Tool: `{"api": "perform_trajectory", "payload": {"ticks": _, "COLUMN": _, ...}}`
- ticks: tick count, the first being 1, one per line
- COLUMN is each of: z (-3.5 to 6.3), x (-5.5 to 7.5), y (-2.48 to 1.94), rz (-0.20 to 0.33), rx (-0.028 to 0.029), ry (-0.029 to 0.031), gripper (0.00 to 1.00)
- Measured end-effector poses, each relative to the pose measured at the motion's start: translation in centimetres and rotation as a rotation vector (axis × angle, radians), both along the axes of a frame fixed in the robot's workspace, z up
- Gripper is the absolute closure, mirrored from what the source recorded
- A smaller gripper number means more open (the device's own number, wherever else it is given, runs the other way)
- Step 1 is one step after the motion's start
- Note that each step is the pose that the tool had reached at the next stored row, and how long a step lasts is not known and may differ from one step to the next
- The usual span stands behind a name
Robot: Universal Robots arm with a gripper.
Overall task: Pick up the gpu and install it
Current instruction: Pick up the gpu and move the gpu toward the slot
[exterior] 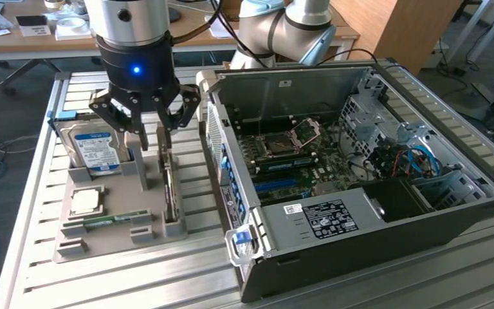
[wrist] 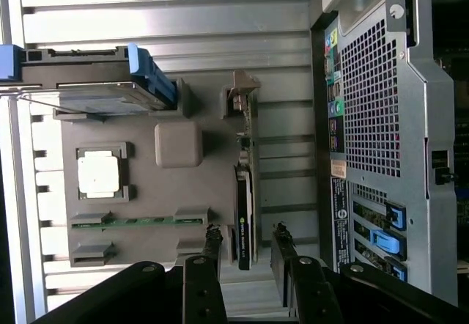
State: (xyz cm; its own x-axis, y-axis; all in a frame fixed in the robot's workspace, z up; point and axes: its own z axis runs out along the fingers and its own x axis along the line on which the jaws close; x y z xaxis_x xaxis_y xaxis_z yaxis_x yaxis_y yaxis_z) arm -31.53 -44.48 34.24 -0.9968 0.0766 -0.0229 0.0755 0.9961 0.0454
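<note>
The gpu (exterior: 172, 190) stands on its edge in a slot of the grey fixture tray (exterior: 131, 203), on the side nearest the computer case (exterior: 359, 212). In the wrist view the gpu (wrist: 245, 207) shows as a thin dark card with a metal bracket at its far end. My gripper (exterior: 154, 147) hangs just above the card's end, open. One black finger is on either side of the card, with a gap between each and the card, seen from my gripper (wrist: 247, 240). The case lies open, its motherboard (exterior: 298, 161) facing up.
The tray (wrist: 146, 192) also holds a blue-labelled hard drive (exterior: 94, 148) (wrist: 110, 89), a square processor (exterior: 87, 201) (wrist: 99, 174) and a narrow memory stick (exterior: 110, 222) (wrist: 135, 221). The case's perforated back panel (wrist: 381, 119) stands close beside the tray. All rest on a slatted aluminium table (exterior: 101, 283).
</note>
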Motion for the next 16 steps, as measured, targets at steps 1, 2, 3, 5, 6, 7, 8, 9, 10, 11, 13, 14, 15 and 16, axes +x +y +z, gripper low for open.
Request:
{"api": "perform_trajectory", "payload": {"ticks": 1, "z": -0.09, "x": 0.0, "y": 0.0, "rz": 0.0, "rx": 0.0001, "ry": -0.0001, "gripper": 0.58}}
{"api": "perform_trajectory", "payload": {"ticks": 2, "z": -0.2, "x": 0.0, "y": 0.0, "rz": 0.0, "rx": -0.0001, "ry": 0.0001, "gripper": 0.58}}
{"api": "perform_trajectory", "payload": {"ticks": 3, "z": -0.34, "x": 0.0, "y": 0.0, "rz": 0.0, "rx": -0.0002, "ry": 0.0002, "gripper": 0.58}}
{"api": "perform_trajectory", "payload": {"ticks": 5, "z": -0.7, "x": 0.0, "y": 0.0, "rz": 0.0, "rx": -0.0001, "ry": 0.0001, "gripper": 0.58}}
{"api": "perform_trajectory", "payload": {"ticks": 6, "z": -0.88, "x": 0.0, "y": 0.0, "rz": 0.0, "rx": -0.0002, "ry": 0.0002, "gripper": 0.58}}
{"api": "perform_trajectory", "payload": {"ticks": 7, "z": -1.06, "x": 0.0, "y": 0.0, "rz": 0.0, "rx": -0.0001, "ry": 0.0002, "gripper": 0.58}}
{"api": "perform_trajectory", "payload": {"ticks": 8, "z": -1.24, "x": 0.0, "y": 0.0, "rz": 0.0, "rx": -0.0002, "ry": 0.0002, "gripper": 0.58}}
{"api": "perform_trajectory", "payload": {"ticks": 9, "z": -1.42, "x": 0.0, "y": 0.0, "rz": 0.0, "rx": -0.0002, "ry": 0.0002, "gripper": 0.58}}
{"api": "perform_trajectory", "payload": {"ticks": 10, "z": -1.6, "x": 0.0, "y": 0.0, "rz": 0.0, "rx": -0.0002, "ry": 0.0002, "gripper": 0.58}}
{"api": "perform_trajectory", "payload": {"ticks": 11, "z": -1.78, "x": 0.0, "y": 0.0, "rz": 0.0, "rx": -0.0002, "ry": 0.0002, "gripper": 0.58}}
{"api": "perform_trajectory", "payload": {"ticks": 13, "z": -2.15, "x": 0.0, "y": 0.0, "rz": 0.0, "rx": -0.0002, "ry": 0.0002, "gripper": 0.58}}
{"api": "perform_trajectory", "payload": {"ticks": 14, "z": -2.34, "x": 0.0, "y": 0.0, "rz": 0.0, "rx": -0.0001, "ry": 0.0002, "gripper": 0.58}}
{"api": "perform_trajectory", "payload": {"ticks": 15, "z": -2.52, "x": 0.0, "y": 0.0, "rz": 0.0, "rx": -0.0003, "ry": 0.0001, "gripper": 0.58}}
{"api": "perform_trajectory", "payload": {"ticks": 16, "z": -2.69, "x": 0.0, "y": 0.0, "rz": 0.0, "rx": -0.0004, "ry": 0.0002, "gripper": 0.58}}
